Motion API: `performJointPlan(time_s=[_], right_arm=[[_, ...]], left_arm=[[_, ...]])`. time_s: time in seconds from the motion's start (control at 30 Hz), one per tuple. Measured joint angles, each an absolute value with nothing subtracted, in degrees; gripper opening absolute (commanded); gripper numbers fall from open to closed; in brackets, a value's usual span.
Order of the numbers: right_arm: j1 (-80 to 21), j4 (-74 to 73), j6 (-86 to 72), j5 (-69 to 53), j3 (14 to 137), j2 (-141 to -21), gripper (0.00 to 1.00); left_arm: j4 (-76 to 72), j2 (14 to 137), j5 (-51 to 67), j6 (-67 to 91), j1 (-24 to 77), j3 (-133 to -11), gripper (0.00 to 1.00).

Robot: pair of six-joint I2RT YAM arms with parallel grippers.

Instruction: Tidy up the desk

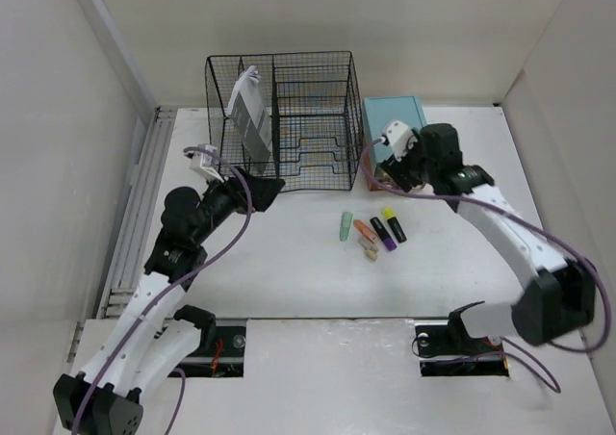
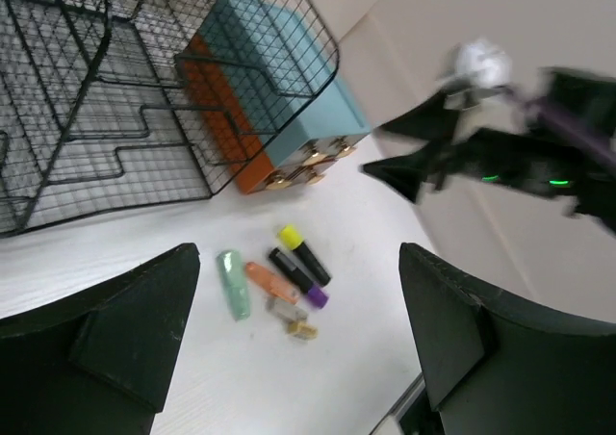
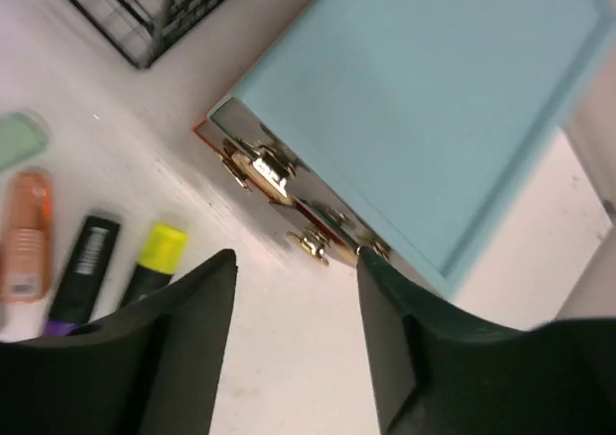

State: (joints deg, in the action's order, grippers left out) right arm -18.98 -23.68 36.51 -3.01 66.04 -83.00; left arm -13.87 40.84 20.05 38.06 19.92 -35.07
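The desk point(image 1: 289, 281) is lying flat beneath both claws, long side running left to right; left gripper point(image 2: 298, 262) is hanging wide open, empty; right gripper point(image 3: 296, 262) is gaping, empty, by the teal box point(image 3: 433, 98)

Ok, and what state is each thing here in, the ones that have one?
Left gripper: open, empty, hovering above the desk.
Right gripper: open, empty, at the drawer box's handles.
Drawer box: drawers look shut.
Organizer: upright, one packet leaning in its left compartment.
Markers: four, capped, lying loose on the desk.
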Motion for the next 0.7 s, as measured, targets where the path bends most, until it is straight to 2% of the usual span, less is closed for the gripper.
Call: performJointPlan(time_s=[0.1,0.23,0.4,0.53,0.7], right_arm=[[-19.22,-21.15,32.53,-2.24,62.26,-69.21,0.97],[-17.06,-18.22,24.64,-3.40,60.07,-59.94,0.62],[-10.50,-17.67,14.26,-9.06,59.75,-68.75,0.62],[-4.08,-18.76,7.49,-15.55,56.77,-76.47,0.62],[2.09,-17.76,1.32,-22.26,56.07,-80.36,0.65]], left_arm=[[-8.38,44.84,20.03,34.04,19.92,-41.43,0.82],[0.30,51.86,16.45,26.28,23.24,-53.17,0.80],[7.81,58.65,3.31,16.67,38.09,-60.51,0.83],[9.89,58.72,1.78,13.30,39.05,-56.73,0.85],[10.28,55.02,2.17,11.18,38.89,-52.82,0.86]])
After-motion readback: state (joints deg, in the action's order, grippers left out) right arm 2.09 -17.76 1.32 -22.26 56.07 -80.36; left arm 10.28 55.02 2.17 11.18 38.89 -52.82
